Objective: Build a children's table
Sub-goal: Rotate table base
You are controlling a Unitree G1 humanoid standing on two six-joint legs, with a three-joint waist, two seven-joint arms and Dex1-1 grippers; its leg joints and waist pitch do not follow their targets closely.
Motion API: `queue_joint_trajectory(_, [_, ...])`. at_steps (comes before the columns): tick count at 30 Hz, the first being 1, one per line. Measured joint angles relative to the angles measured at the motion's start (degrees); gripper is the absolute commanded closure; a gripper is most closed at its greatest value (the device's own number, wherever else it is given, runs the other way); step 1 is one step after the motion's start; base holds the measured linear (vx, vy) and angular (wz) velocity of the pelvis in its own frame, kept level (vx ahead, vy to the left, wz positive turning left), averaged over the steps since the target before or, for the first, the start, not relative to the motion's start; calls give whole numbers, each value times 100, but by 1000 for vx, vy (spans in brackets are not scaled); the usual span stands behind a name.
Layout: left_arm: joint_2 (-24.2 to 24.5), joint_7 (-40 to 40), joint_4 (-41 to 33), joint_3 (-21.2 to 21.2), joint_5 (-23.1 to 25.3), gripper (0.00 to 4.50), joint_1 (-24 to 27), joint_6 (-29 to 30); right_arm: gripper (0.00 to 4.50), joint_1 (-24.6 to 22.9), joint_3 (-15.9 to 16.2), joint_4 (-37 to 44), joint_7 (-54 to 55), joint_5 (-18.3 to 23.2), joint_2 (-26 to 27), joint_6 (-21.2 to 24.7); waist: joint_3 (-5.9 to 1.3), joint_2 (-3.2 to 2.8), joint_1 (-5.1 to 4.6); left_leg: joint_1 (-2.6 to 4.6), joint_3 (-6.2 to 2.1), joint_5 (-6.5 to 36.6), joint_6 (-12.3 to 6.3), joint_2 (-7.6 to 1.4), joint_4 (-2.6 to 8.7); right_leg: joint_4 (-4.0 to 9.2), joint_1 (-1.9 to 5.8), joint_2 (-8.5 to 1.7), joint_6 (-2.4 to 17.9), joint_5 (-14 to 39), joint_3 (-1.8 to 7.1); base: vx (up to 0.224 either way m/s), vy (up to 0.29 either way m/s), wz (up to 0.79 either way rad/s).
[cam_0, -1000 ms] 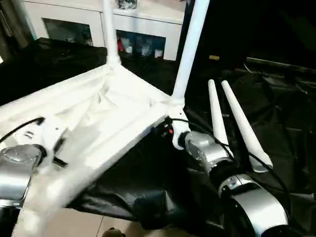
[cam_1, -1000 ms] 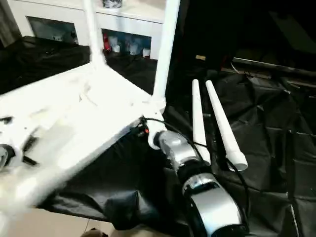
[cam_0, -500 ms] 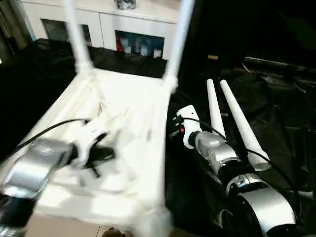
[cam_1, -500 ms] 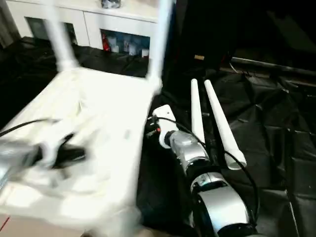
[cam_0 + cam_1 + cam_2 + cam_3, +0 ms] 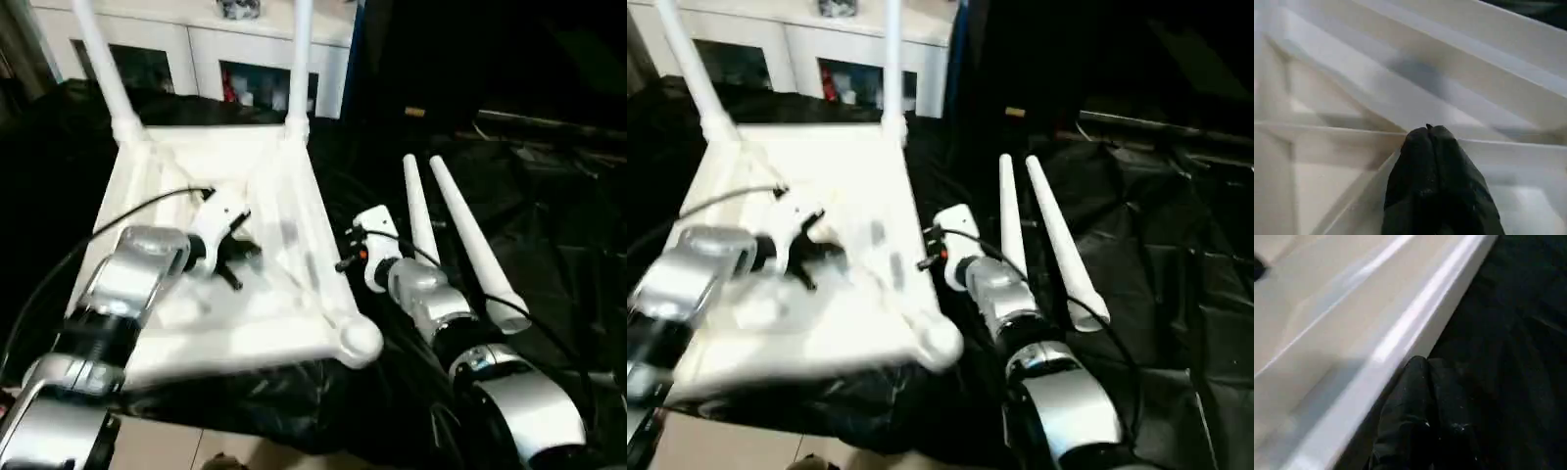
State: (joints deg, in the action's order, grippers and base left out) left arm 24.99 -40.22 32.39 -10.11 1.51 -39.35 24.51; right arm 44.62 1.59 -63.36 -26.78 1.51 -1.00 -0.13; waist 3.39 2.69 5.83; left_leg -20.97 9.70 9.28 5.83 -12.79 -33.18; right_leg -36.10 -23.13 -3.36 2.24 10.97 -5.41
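The children's table top (image 5: pixel 294 211) lies upside down on black cloth, ribbed underside up. Two white legs (image 5: pixel 102 59) (image 5: pixel 300 59) stand in its far corner sockets. A near corner socket (image 5: pixel 359 339) is without a leg. My left gripper (image 5: pixel 240 257) rests shut on the ribs near the middle of the underside, and its tips (image 5: pixel 1431 128) touch a rib with nothing between them. My right gripper (image 5: pixel 343 264) is shut and holds nothing, close beside the top's right edge (image 5: pixel 1415 318) and over the cloth. Two loose legs (image 5: pixel 415 220) (image 5: pixel 468 245) lie side by side to its right.
A white cabinet with glass doors (image 5: pixel 196 44) stands behind the table top. Black cloth (image 5: pixel 558 235) covers the ground to the right and far side, with folds in it. Pale floor (image 5: pixel 167 452) shows at the near edge.
The table top has swung round, so its two standing legs now sit further left. My right gripper came off the corner by a leg's base and shut. My left gripper now rests mid-underside.
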Motion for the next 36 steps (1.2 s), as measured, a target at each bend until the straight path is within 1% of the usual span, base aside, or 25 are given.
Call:
queue_joint_trajectory(3, [-78,351,332,15,127,450,-55,-472,442,-4,-1,187,16,6,3,-5,1,-1,21,-2,0,0,0,-1,0,2,-1,0,0,0,0,0,0,0])
queue_joint_trajectory(5, [-102,411,320,39,156,450,-40,-622,442,-72,-8,529,32,15,-65,25,1,-1,57,-6,0,0,0,-1,0,5,-2,0,0,0,-1,0,0,0])
queue_joint_trajectory(6, [-115,267,-59,199,10,450,138,-612,442,-221,-16,1036,58,36,-163,263,1,-1,80,-8,0,0,-1,-1,0,11,-2,0,-1,2,0,0,0,0])
queue_joint_trajectory(9, [-128,-117,-775,430,-413,450,379,-559,442,-381,-142,1773,28,131,-479,834,-1,2,138,-9,6,0,-2,-1,-2,15,0,-2,-1,5,1,0,0,0])
queue_joint_trajectory(11, [-134,-244,-989,482,-575,450,403,-564,442,-450,-183,2036,-73,210,-553,1096,-2,4,132,-7,8,0,-2,-1,-1,14,0,-2,-2,5,1,0,0,0])
queue_joint_trajectory(12, [-93,-350,-1385,496,-722,450,584,-580,442,-622,-175,2454,-177,291,-566,1295,-2,4,127,-4,7,0,-2,-1,4,15,0,-2,-3,6,1,0,0,0])
queue_joint_trajectory(13, [-87,-421,-1636,485,-804,450,716,-584,416,-716,-186,2635,-207,349,-594,1407,-2,4,120,0,9,0,-2,-2,4,13,1,-2,-7,9,2,0,0,0])
queue_joint_trajectory(14, [-87,-472,-1778,467,-864,450,799,-590,416,-766,-216,2734,-220,377,-629,1478,-1,5,112,-1,8,0,-1,-2,4,12,0,-2,-7,9,2,0,0,0])
queue_joint_trajectory(15, [-101,-462,-2047,491,-966,450,956,-474,416,-829,-313,2911,30,372,-648,1648,0,6,93,-2,10,0,-1,-2,7,12,-3,-2,-8,9,2,0,0,0])
queue_joint_trajectory(16, [-128,-449,-2239,509,-1040,450,1044,-351,400,-868,-406,3030,221,369,-688,1783,0,6,87,0,10,0,-1,-1,6,10,-2,-2,-8,10,2,0,0,0])
queue_joint_trajectory(17, [-174,-431,-2420,544,-1099,430,1113,-212,400,-903,-499,3167,395,364,-741,1930,1,7,87,-1,11,0,-1,-1,6,10,-2,-2,-9,9,2,0,0,0])
queue_joint_trajectory(18, [-221,-368,-2609,589,-1134,409,1186,-59,380,-905,-629,3314,603,363,-772,2117,1,7,85,0,12,-1,0,-1,6,9,-1,-2,-11,10,2,0,0,0])
queue_joint_trajectory(20, [-357,-208,-2799,664,-1183,409,1214,124,374,-902,-788,3540,859,366,-786,2347,1,7,79,1,13,-1,0,-1,5,8,0,-2,-14,8,2,0,0,0])
queue_joint_trajectory(22, [-650,169,-3012,813,-1207,374,1239,161,347,-887,-1005,3823,1217,404,-761,2892,1,7,70,0,12,-2,1,0,4,8,1,-2,-23,7,2,0,0,0])
queue_joint_trajectory(23, [-783,390,-3109,874,-1206,374,1258,161,347,-877,-1105,3940,1356,447,-758,3221,0,9,68,0,11,-2,2,0,3,8,1,-2,-25,6,3,0,0,0])
queue_joint_trajectory(24, [-869,625,-3196,910,-1196,364,1275,159,332,-873,-1202,4087,1473,474,-761,3582,-1,10,63,1,11,-2,2,0,3,8,1,-1,-26,5,3,0,0,0])
queue_joint_trajectory(25, [-874,743,-3240,917,-1182,361,1286,159,328,-864,-1251,4145,1526,488,-766,3749,-2,12,60,0,12,-2,2,0,3,8,1,-1,-30,7,3,0,0,0])
queue_joint_trajectory(28, [-951,1062,-3400,935,-1120,326,1400,221,297,-865,-1255,4311,1641,494,-816,4081,-2,12,21,0,12,-3,3,0,3,8,-1,0,-50,17,4,0,0,0])
queue_joint_trajectory(29, [-967,1094,-3428,931,-1101,326,1437,265,297,-865,-1255,4323,1664,494,-815,4115,-2,13,15,1,12,-3,3,0,3,8,-1,0,-53,19,4,0,0,0])
queue_joint_trajectory(30, [-975,1168,-3437,909,-1022,321,1512,320,286,-865,-1247,4324,1729,487,-812,4170,-1,18,6,-2,14,-3,3,1,3,8,-3,0,-56,21,4,0,0,0])
queue_joint_trajectory(32, [-962,1246,-3436,907,-896,307,1628,331,272,-865,-1240,4324,1816,454,-813,4240,0,21,0,-3,14,-3,3,1,3,8,-2,0,-60,24,4,0,0,0])
queue_joint_trajectory(33, [-961,1339,-3433,909,-834,290,1711,333,253,-869,-1224,4365,1815,437,-825,4302,1,22,0,-5,14,-3,3,1,2,10,-3,0,-62,25,4,0,0,0])
queue_joint_trajectory(34, [-962,1395,-3433,908,-809,290,1766,333,253,-881,-1199,4467,1800,437,-838,4395,1,22,2,-7,14,-3,3,1,2,12,-3,0,-63,25,5,0,0,0])
queue_joint_trajectory(35, [-962,1442,-3431,909,-797,279,1802,333,234,-882,-1153,4547,1785,438,-856,4465,1,22,3,-6,13,-3,3,1,2,12,-2,0,-64,26,5,0,0,0])
queue_joint_trajectory(36, [-961,1465,-3431,910,-807,273,1833,329,228,-882,-1093,4654,1785,436,-881,4603,0,24,4,-6,12,-3,3,1,1,12,-2,0,-64,26,5,0,0,0])
